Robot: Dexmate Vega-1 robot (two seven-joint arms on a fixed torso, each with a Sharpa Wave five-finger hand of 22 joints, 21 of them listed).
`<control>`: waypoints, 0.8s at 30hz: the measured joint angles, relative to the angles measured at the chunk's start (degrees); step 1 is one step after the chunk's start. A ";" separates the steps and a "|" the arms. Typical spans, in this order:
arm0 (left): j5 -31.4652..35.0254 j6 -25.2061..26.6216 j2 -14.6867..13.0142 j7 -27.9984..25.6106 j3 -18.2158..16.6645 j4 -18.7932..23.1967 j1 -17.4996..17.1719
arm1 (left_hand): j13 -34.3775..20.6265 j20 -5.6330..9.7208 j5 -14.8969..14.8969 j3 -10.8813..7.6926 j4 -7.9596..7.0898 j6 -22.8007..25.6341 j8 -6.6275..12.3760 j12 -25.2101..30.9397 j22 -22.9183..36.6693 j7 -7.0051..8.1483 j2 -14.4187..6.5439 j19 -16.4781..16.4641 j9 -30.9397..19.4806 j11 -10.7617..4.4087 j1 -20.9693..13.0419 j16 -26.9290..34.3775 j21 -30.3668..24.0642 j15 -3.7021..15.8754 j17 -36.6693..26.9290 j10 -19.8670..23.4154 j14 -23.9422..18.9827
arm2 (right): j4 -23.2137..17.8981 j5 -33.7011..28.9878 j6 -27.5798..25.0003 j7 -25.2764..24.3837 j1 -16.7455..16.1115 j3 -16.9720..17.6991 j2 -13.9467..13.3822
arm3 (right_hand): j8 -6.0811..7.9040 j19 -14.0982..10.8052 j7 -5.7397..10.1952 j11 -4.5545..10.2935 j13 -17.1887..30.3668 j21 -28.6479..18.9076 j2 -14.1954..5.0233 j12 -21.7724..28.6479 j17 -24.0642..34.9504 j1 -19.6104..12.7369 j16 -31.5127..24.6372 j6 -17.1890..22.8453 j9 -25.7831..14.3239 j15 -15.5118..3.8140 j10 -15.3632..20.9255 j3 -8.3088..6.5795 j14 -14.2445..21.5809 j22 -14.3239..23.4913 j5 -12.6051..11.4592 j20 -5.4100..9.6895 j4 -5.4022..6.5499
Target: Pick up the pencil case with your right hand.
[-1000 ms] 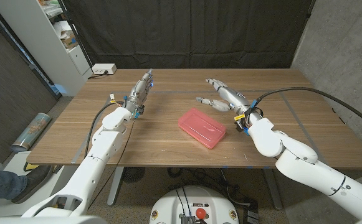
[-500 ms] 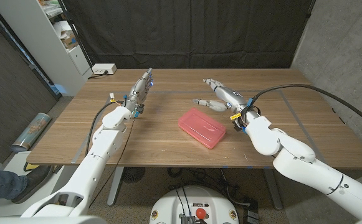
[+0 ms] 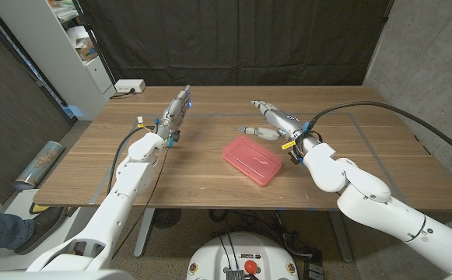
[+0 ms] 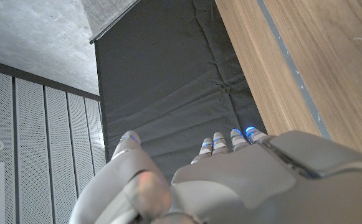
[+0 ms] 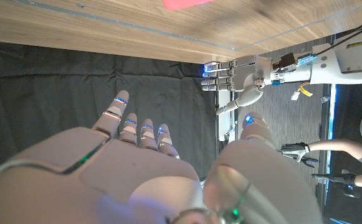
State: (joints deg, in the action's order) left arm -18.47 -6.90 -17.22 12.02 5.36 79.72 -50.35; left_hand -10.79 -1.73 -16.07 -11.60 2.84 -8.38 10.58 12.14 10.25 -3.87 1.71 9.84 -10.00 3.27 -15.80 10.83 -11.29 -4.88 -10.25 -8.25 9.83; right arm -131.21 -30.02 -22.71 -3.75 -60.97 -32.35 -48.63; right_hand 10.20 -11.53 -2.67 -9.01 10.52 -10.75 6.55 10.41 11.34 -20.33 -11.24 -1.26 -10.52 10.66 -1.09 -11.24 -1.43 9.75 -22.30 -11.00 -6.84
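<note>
Wooden table (image 3: 210, 179), right hand (image 3: 271, 120) edged leftward, pencil case (image 3: 251, 160) unmoved

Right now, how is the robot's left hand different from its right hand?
The right hand hovers just behind the pink pencil case with thumb spread apart from the fingers; the left hand is farther from the case, across the table, fingers held together and straight. Both hands are open, holding nothing, fingers pointing toward the far edge.
</note>
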 measured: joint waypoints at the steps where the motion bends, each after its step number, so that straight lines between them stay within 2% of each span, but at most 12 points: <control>1: 0.00 0.00 0.01 0.01 -0.01 -0.01 0.00 | 0.00 -0.13 0.00 0.00 0.00 0.00 0.00 0.00 0.00 0.00 0.00 0.13 0.00 0.00 0.00 0.00 0.00 0.00 0.00 0.00 0.00 | -0.20 -0.12 -0.52 0.51 0.16 -0.15 -0.03 | -0.05 0.04 -0.21 -0.09 0.00 0.00 0.18 0.00 0.00 -0.16 0.00 -0.21 0.00 0.00 -0.09 0.19 0.00 0.00 0.00 -0.20 -0.11; 4: 0.00 0.00 0.02 0.07 -0.02 -0.01 0.00 | 0.00 -0.13 0.00 0.00 0.00 0.00 0.00 0.00 0.00 0.00 0.00 0.13 0.00 0.00 0.00 0.00 0.00 0.00 0.00 0.00 0.00 | -0.67 -0.45 -1.69 1.91 0.57 -0.53 -0.12 | -0.05 0.03 -0.21 -0.22 0.00 0.00 0.50 -0.09 0.00 -0.09 0.00 -1.03 0.00 0.41 -1.41 0.34 -0.42 0.00 0.00 -0.80 0.04; 8: 0.00 0.09 0.04 0.10 -0.05 -0.01 0.00 | 0.00 -0.36 0.00 0.00 0.00 0.00 0.00 0.00 0.00 0.00 0.00 -0.10 0.00 0.00 0.00 0.00 0.00 0.00 0.00 0.00 0.00 | -1.32 -0.86 -3.07 3.35 1.11 -1.06 -0.31 | -0.05 0.01 -0.61 -0.71 0.00 0.00 0.60 -0.44 0.00 0.02 0.00 -1.43 0.00 0.72 -1.92 0.80 -0.73 -0.01 0.00 -0.81 0.05; 16: 0.02 0.29 0.04 0.09 -0.08 0.41 -0.23 | 0.00 -0.36 0.00 0.19 0.19 0.00 0.00 0.00 0.00 0.00 0.00 -0.09 0.00 0.00 0.00 0.00 0.00 0.00 0.00 0.00 0.00 | -2.56 -1.99 -5.94 6.00 1.93 -2.01 -0.72 | -0.05 -0.38 -0.62 -0.53 0.00 0.00 0.84 -0.44 -0.16 0.25 0.22 -2.64 0.00 1.01 -2.95 1.05 -1.46 -0.01 0.00 -1.20 0.29; 24: 0.10 0.66 0.11 -0.15 -0.02 0.77 -0.50 | 0.00 -0.87 0.00 0.19 0.19 0.00 0.00 0.00 0.00 -0.01 -0.23 0.01 0.00 0.00 -0.23 0.00 0.00 0.00 0.00 0.00 0.00 | -4.03 -3.24 -8.48 7.72 2.37 -3.21 -1.06 | -0.24 -0.38 -1.04 -0.93 0.00 0.00 0.83 -0.43 -0.16 0.25 0.22 -3.72 0.00 1.20 -3.97 1.29 -2.09 -0.01 0.00 -1.20 0.06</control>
State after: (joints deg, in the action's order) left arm -18.37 -6.24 -17.11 11.87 5.34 80.48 -50.85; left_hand -10.79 -2.60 -16.07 -11.41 3.03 -8.38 10.58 12.14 10.25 -3.87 1.48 9.85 -10.00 3.26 -16.03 10.83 -11.29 -4.88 -10.25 -8.24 9.83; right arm -135.24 -33.25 -31.19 3.97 -58.60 -35.56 -49.69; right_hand 9.95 -11.92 -3.72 -9.94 10.52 -10.75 7.38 9.97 11.18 -20.08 -11.02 -4.98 -10.52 11.86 -5.05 -9.95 -3.53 9.74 -22.30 -12.20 -6.78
